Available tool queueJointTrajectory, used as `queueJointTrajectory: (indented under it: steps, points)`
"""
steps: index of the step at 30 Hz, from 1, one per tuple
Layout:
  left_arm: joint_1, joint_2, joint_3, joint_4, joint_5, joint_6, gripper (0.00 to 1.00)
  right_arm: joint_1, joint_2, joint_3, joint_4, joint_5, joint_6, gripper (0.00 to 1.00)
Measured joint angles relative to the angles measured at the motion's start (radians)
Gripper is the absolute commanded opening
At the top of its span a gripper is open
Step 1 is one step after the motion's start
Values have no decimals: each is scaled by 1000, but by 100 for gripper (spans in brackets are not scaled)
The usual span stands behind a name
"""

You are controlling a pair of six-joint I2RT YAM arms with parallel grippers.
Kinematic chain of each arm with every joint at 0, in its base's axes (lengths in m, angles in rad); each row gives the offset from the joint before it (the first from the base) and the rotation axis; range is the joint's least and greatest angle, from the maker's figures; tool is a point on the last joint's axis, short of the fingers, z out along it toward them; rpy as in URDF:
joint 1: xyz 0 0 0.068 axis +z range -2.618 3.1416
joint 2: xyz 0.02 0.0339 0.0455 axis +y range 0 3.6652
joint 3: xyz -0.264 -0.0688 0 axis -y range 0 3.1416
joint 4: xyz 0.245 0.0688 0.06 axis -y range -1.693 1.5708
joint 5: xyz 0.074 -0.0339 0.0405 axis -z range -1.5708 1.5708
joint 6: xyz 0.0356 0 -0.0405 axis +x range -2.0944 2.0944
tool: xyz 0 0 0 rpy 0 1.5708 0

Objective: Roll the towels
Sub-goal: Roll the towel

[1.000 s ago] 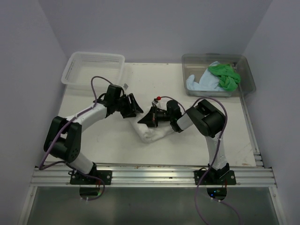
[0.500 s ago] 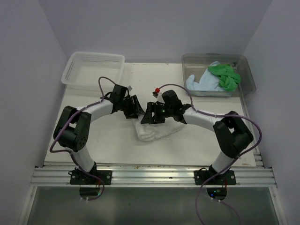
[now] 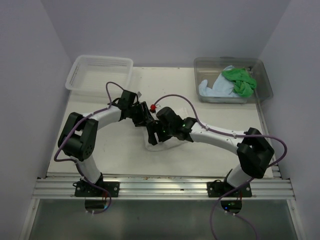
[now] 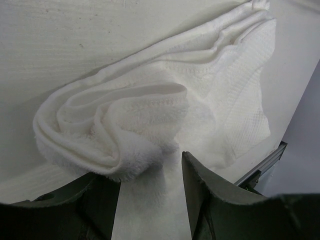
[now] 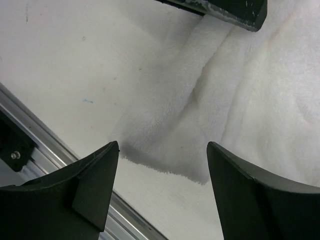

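White terry cloth fills both wrist views: the white towel point(image 4: 150, 110) lies in a loose, half-wound bundle at the middle of the table point(image 3: 115, 156), one end curled into soft folds and the flatter waffle-textured part trailing away toward the table's edge. The left gripper point(image 4: 150, 172) is down on it with its jaws apart, the curled end of the fold lying between the dark fingers point(image 4: 205, 195) and brushing one of them; nothing looks clamped. The right gripper point(image 5: 164, 150) hangs just above the towel's fuzzy edge, jaws spread wide and gripping nothing, and one of the left gripper's fingers point(image 5: 225, 7) shows at the top of its view, so the two tools are very close together. From above, both grippers crowd over the towel and hide most of it. A small pale tag point(image 3: 141, 93) by the left wrist is too small to read, and a red tip point(image 3: 151, 106) sits on the right wrist. At the far left corner stands a white lattice basket point(image 3: 100, 58). At the far right a clear tub point(image 3: 202, 67) holds the green towel point(image 3: 240, 80) bunched on top of the light blue towel point(image 3: 212, 89). Purple cables point(image 3: 107, 90) loop off both arms, and an aluminium rail point(image 3: 165, 187) runs along the near edge.
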Motion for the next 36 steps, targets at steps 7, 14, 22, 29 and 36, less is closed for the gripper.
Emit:
queueJointTrajectory:
  steps: [7, 14, 22, 29, 36]
  points:
    - [0, 0, 0, -1, 0, 0, 55, 78, 13, 92, -48, 127, -41, 76]
    - [0, 0, 0, -1, -1, 0, 55, 127, 101, 129, -53, 152, -51, 75]
    - [-1, 0, 0, -5, -4, 0, 55, 129, 189, 129, -58, 181, -33, 64]
    - [-1, 0, 0, -10, -10, -1, 55, 130, 217, 120, -58, 269, 4, 6]
    - [-3, -3, 0, -25, -20, -1, 55, 125, 180, 43, 15, 261, 31, 0]
